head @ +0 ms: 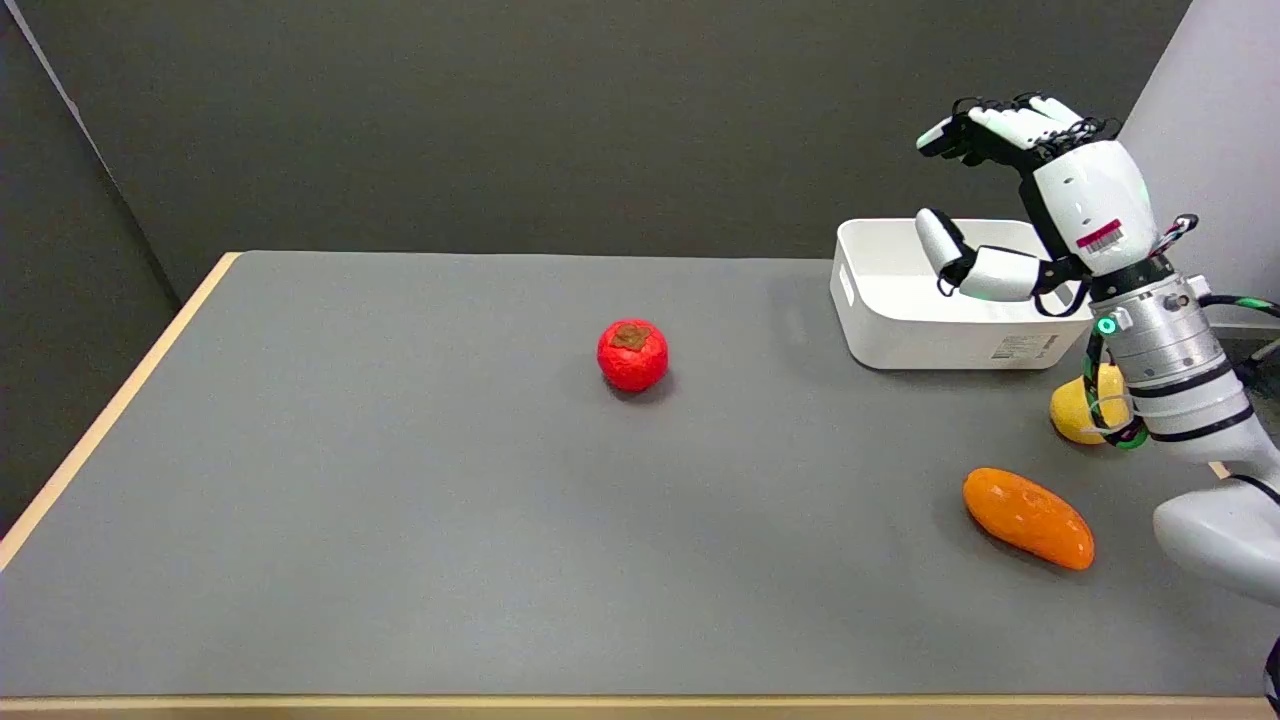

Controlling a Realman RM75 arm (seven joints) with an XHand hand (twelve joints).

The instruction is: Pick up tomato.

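Grey matte desk [400, 520] carries a white rectangular plastic bin [900, 320] near its far right corner, contents not visible. Round red tomato [632, 355] rests mid-desk. Right hand [1010, 200] hovers above the bin, fingers apart, holding nothing.

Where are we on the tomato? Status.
Right hand open, raised over white bin. Tomato untouched, mid-table, well away from the hand. Nothing between them.

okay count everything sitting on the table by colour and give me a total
Red: 1, the tomato
Orange: 1, the long fruit
Yellow: 1, the fruit partly hidden behind the arm
White: 1, the bin
Total: 4
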